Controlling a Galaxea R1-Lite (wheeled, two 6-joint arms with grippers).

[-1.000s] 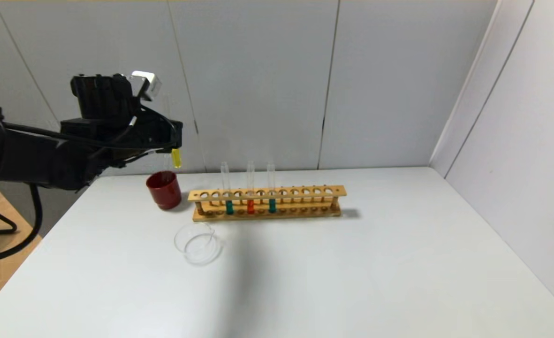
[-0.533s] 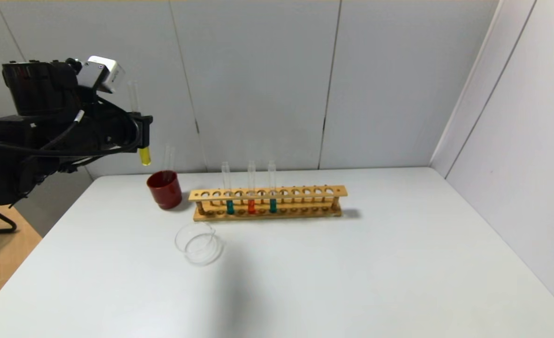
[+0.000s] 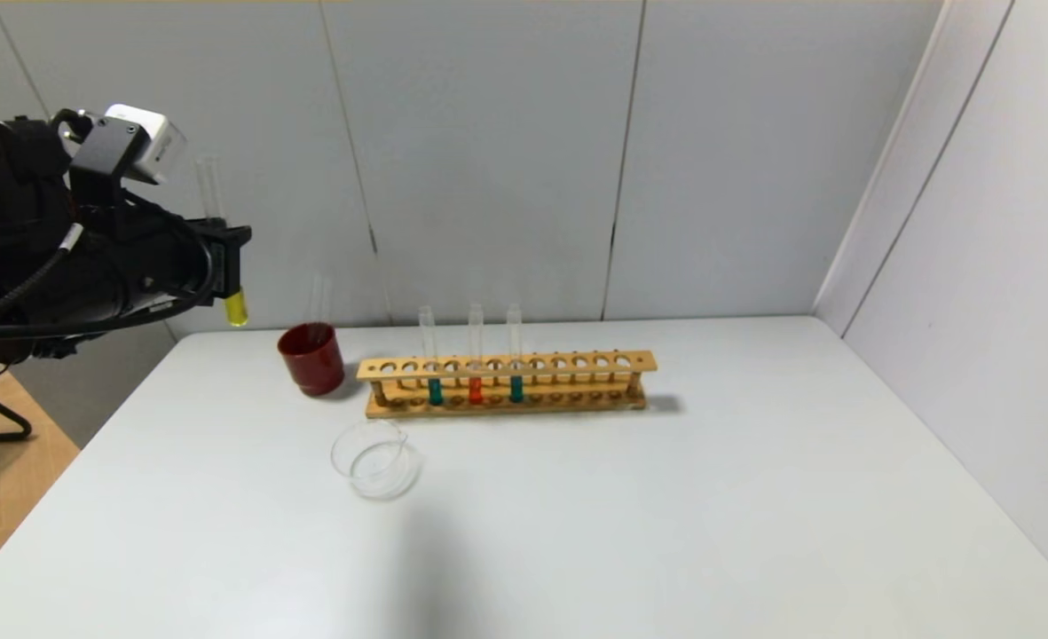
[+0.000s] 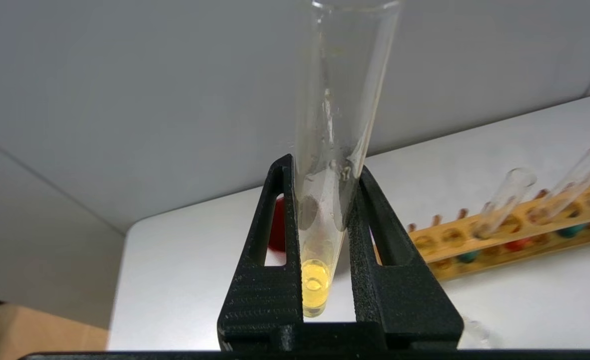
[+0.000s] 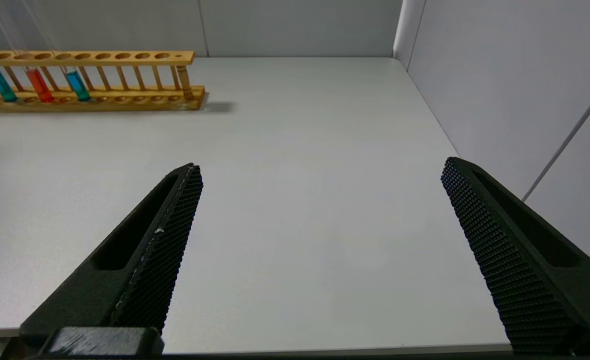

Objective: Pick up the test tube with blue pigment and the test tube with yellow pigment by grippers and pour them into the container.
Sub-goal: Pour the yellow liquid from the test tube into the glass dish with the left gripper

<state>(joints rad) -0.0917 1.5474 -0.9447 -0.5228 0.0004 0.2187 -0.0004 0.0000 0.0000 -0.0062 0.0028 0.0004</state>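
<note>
Above table's left edge, left gripper (image 4: 324, 200) clamped on yellow tube (image 4: 324, 165); right gripper (image 5: 319, 175) wide apart, empty

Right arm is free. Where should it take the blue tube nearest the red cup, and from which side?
Grip the blue-pigment tube on its bare glass above the wooden rack, coming from the front with the open right gripper. It stands upright with the orange-red tube close beside it, so lift straight up.
</note>
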